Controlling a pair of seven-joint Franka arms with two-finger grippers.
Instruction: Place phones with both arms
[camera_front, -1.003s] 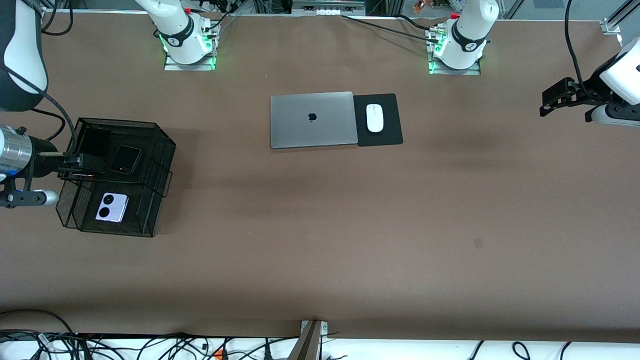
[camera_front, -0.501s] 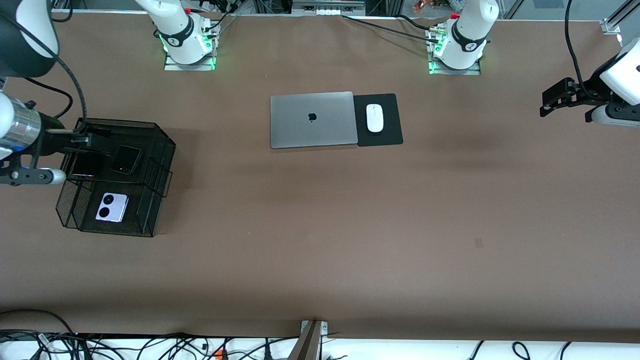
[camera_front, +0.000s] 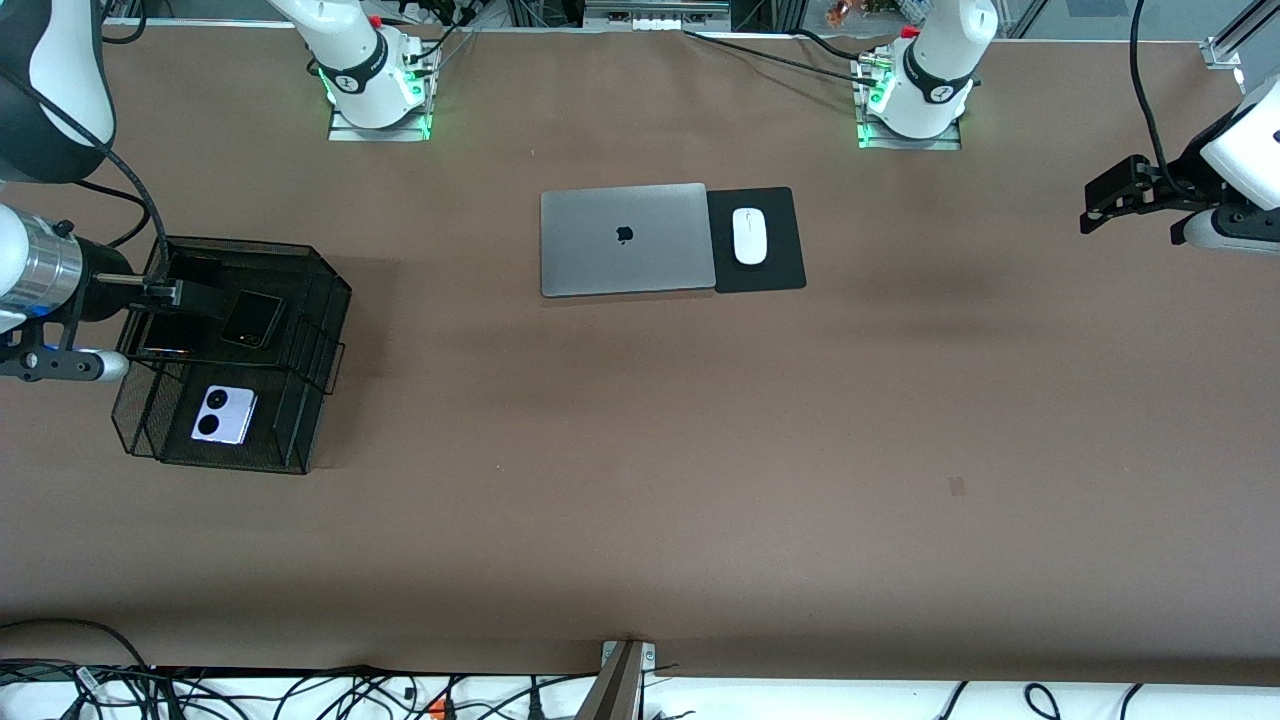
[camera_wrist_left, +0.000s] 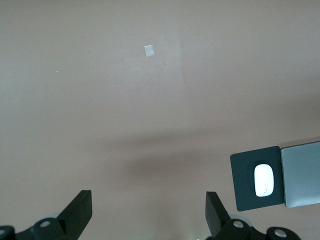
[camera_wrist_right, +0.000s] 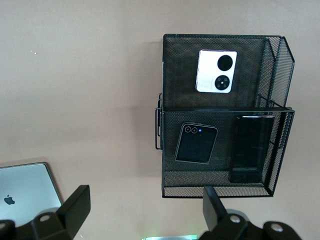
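Starting at the right arm's end of the table: one black wire-mesh two-compartment basket (camera_front: 310, 300) there, all three phones inside. Up over its farther compartment, the right gripper (camera_front: 165, 292), fingers spread wide, nothing between them. Under it in that compartment, two phones side by side: one long slim black slab phone (camera_wrist_right: 251, 148) and one small squarish black phone (camera_front: 252, 318), apart from each other, each lying flat. In the compartment nearer the front camera, a single small squarish lavender-white phone with two black camera circles (camera_front: 224, 415), flat on the mesh floor, alone.

Moving along to mid-table: one closed grey laptop with a dark logo (camera_front: 627, 239), and touching its edge toward the left arm's end, one black rectangular mouse pad (camera_front: 778, 240) carrying one white oval computer mouse (camera_front: 749, 236). Nearer the front camera and toward the left arm's end, one tiny pale square mark (camera_front: 957, 486) on the brown table surface (camera_front: 700, 450).

At the left arm's end: the left gripper (camera_front: 1105, 205), waiting in the air over bare table, fingers wide apart in its wrist view, holding nothing.

Count: three phones, two arms, one basket, one laptop, one mouse.
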